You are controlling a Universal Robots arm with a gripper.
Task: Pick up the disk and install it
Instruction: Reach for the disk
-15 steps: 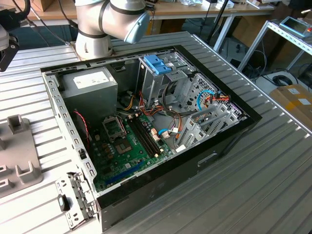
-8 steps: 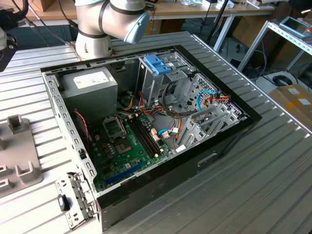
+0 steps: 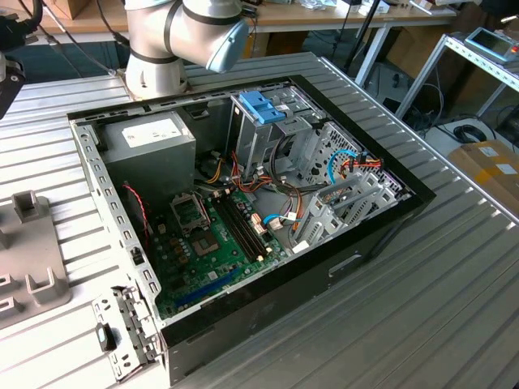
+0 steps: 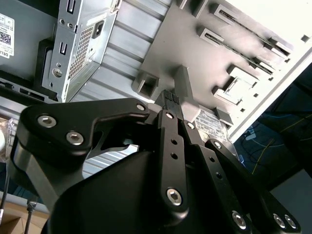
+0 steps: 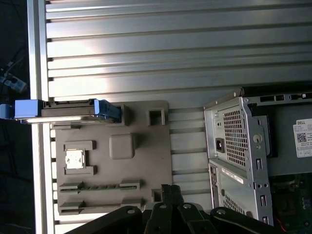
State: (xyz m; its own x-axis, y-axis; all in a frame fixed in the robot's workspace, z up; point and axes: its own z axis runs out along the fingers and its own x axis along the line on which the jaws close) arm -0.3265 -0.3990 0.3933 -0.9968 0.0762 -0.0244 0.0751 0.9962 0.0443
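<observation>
One disk (image 5: 66, 111) is logged in the first wrist view: it stands on its long edge in a slot along one edge of the grey fixture plate (image 5: 146, 146), thin side up, grey metal between light-blue rails (image 5: 108, 109), with one end jutting past the plate's side. A square chip (image 5: 74, 158) sits in a pocket of the plate, near the disk but apart from it. The gripper (image 4: 170, 97) is over the plate's opposite edge, well apart from the disk. Its jaws are closed tip to tip with nothing between them (the ribbed pads meet in the second wrist view). The tip hangs high over the plate, well clear of its blocks. The computer case (image 3: 243, 211) lies beside the plate on the slatted table (image 3: 422, 308), lid off, with the motherboard (image 3: 215, 243) exposed. A blue latch (image 3: 261, 107) sits on the drive cage at the case side away from the plate. The end of the case nearest the plate carries a power socket (image 5: 219, 145). The arm (image 3: 186, 32) rises behind the case.
</observation>
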